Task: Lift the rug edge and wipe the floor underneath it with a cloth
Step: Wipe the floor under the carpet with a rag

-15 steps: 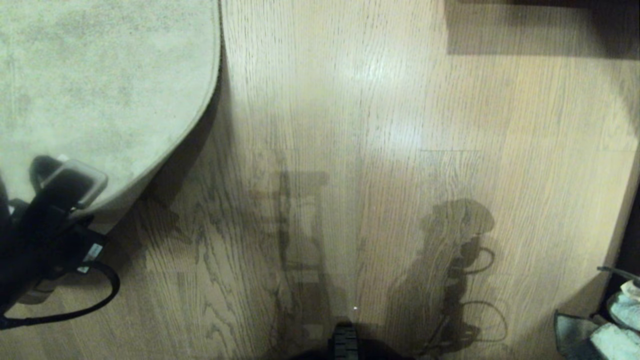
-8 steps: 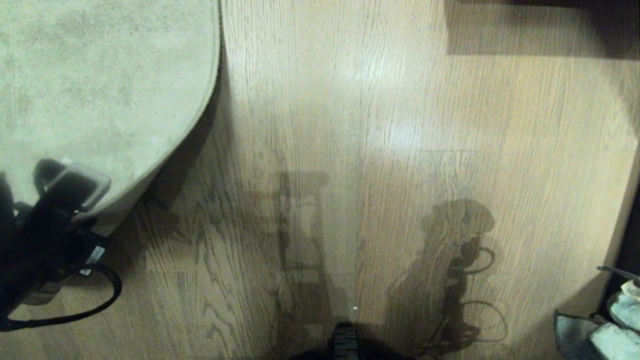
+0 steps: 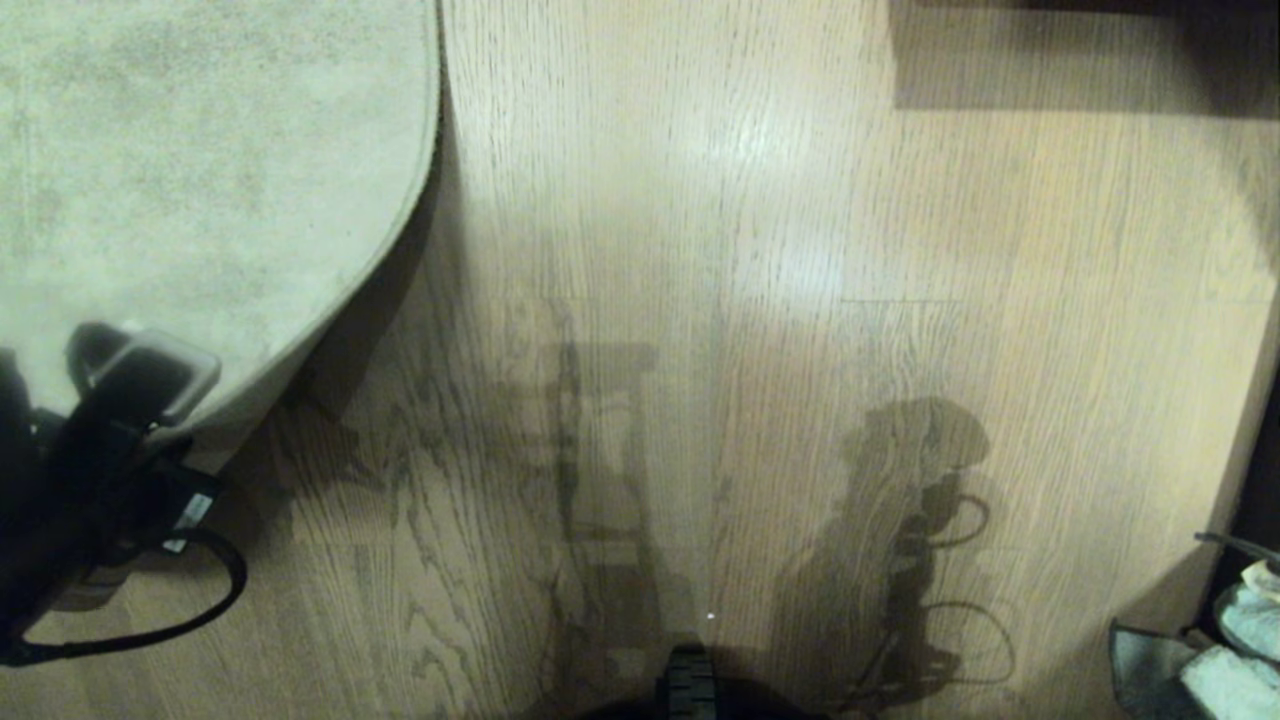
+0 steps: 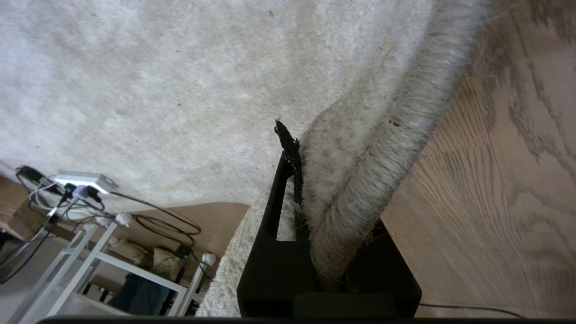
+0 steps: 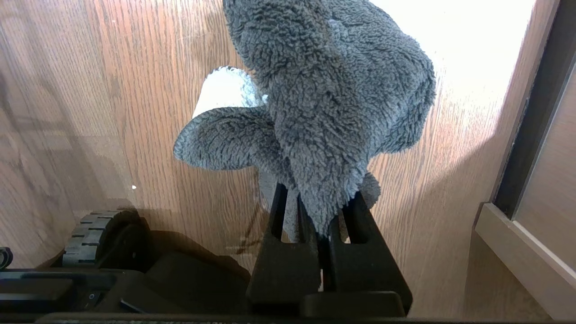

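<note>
- The step in hand is the lift: the left gripper [image 4: 310,211] has its jaws clamped narrow on the rug edge [image 4: 360,180], which is pinched into a thick fold between them, pile outward.
- In the head view the left gripper [image 3: 130,385] sits low on the robot's left, at the near corner of the rug [image 3: 200,180]. The edge [image 3: 330,330] curves up off the floor [image 3: 800,250] there and casts a dark shadow beneath, so I judge the corner is raised, though how much floor is bared under it cannot be told.
- The right gripper [image 5: 321,225] has its jaws closed on the cloth [image 5: 324,112], a fluffy grey rag that flops out beyond the fingertips above the planks [image 5: 135,112].
- In the head view only a scrap of the cloth [image 3: 1235,675] shows, at the far lower right, well apart from the rug. The right gripper itself is only partly visible there.
- So the wipe is not yet begun; both holds look ready for it.
- The next move calls for the right arm to carry the cloth across the open floor to the shadowed strip by the raised edge, press it flat on the planks and sweep.
- Meanwhile the left grip must hold firm and high; if the fold slips, the rug drops onto the wiping arm.
- A robot wheel [image 5: 96,236] sits near the cloth, so the swing should clear it.
</note>
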Robot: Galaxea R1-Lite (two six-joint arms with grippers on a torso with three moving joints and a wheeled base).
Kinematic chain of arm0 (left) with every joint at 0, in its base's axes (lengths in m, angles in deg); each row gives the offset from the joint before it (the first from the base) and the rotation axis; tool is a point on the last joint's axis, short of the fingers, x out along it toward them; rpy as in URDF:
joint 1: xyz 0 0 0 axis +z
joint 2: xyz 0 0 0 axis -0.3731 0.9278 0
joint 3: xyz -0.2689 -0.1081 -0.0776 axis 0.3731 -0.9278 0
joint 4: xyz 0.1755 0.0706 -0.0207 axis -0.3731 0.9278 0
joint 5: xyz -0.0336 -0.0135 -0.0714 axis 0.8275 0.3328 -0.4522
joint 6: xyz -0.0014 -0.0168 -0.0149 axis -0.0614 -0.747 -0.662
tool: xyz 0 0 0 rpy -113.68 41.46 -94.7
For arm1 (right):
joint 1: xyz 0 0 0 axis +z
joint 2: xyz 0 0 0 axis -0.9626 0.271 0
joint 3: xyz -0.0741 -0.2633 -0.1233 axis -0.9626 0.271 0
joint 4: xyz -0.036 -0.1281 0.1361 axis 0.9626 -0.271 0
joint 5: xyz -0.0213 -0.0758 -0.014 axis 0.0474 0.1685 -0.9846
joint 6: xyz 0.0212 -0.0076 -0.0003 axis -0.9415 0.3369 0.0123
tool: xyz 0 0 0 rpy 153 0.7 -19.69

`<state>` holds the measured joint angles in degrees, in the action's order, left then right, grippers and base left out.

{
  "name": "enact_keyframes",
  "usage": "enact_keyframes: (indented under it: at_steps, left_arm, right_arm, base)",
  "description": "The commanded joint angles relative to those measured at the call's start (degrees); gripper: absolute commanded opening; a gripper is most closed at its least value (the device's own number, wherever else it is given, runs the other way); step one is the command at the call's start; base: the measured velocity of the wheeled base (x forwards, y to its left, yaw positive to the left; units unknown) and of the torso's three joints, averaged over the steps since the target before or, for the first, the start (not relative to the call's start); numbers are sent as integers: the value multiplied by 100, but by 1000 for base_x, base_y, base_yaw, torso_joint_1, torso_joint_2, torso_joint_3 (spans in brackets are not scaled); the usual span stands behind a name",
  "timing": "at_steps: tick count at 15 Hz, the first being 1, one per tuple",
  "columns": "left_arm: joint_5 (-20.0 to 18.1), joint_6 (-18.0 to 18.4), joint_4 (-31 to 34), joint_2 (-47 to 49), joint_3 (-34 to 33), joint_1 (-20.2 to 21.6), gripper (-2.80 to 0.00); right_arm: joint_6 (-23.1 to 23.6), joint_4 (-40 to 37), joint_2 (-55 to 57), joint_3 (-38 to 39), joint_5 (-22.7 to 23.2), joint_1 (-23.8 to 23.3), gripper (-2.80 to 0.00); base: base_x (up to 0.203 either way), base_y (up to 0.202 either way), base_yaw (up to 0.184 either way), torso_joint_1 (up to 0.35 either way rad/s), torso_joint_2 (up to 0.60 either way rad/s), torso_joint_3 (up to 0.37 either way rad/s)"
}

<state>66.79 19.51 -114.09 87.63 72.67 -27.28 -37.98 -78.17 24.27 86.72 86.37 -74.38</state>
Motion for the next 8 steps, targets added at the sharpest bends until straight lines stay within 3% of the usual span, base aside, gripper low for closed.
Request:
enact_keyframes:
  at_steps: [1,8]
  left_arm:
    - [51,20,-181,16,-115,1,-280]
    - [52,20,-194,14,-118,1,-280]
  right_arm:
    - [-4,3,9,0,4,1,-280]
    - [1,3,9,0,4,1,-280]
  base:
    - [0,0,0,0,0,0]
    - [0,10,-3,0,0,0]
